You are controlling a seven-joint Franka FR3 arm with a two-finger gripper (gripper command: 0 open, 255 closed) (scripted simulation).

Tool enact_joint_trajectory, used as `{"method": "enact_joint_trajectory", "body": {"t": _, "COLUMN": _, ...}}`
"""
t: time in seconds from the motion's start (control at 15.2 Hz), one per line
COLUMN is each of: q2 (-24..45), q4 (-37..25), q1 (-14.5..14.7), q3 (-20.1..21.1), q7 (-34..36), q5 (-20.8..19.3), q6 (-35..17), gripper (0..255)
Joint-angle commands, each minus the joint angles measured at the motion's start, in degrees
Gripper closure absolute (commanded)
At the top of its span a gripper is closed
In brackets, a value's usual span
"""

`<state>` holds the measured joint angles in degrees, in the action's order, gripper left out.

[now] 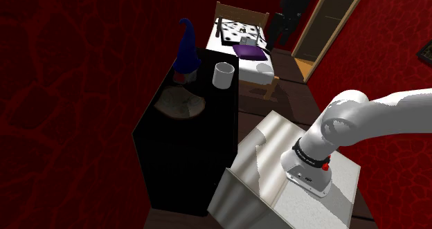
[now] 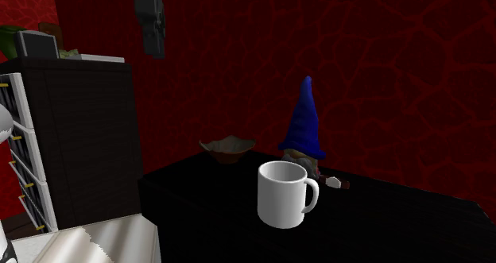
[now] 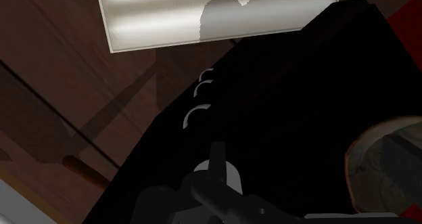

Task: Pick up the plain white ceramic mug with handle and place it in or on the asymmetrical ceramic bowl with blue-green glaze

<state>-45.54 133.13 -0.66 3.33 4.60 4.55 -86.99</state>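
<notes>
On the black cabinet (image 1: 185,158): smooth white mug (image 1: 222,75); shallow wavy-rimmed bowl (image 1: 180,104).

Cabinet (image 1: 185,158), shoulder view's centre-left. On it: gnome figure (image 1: 185,51) upper left, mug (image 1: 222,75) upper right, bowl (image 1: 180,103) below both. Stand (image 1: 277,186) lower right; bed (image 1: 244,48) top centre.

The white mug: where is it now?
In the shoulder view the white mug stands at the far right corner of the black cabinet, right of the blue-hatted gnome, beyond the bowl.
</notes>
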Motion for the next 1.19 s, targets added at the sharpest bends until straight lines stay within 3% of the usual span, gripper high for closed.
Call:
{"method": "enact_joint_trajectory", "body": {"t": 0.0, "q2": 0.0, "q4": 0.0, "q1": 0.0, "q3": 0.0, "q7": 0.0, "q5": 0.0, "q6": 0.0, "gripper": 0}}
{"method": "enact_joint_trajectory", "body": {"t": 0.53, "q2": 13.0, "q4": 1.9, "q1": -0.5, "q3": -0.2, "q7": -2.8, "q5": -1.6, "q6": -14.0, "gripper": 0}}
{"method": "enact_joint_trajectory", "body": {"t": 1.12, "q2": 31.2, "q4": -1.9, "q1": -1.1, "q3": -0.3, "q7": -4.9, "q5": -3.6, "q6": -27.4, "gripper": 0}}
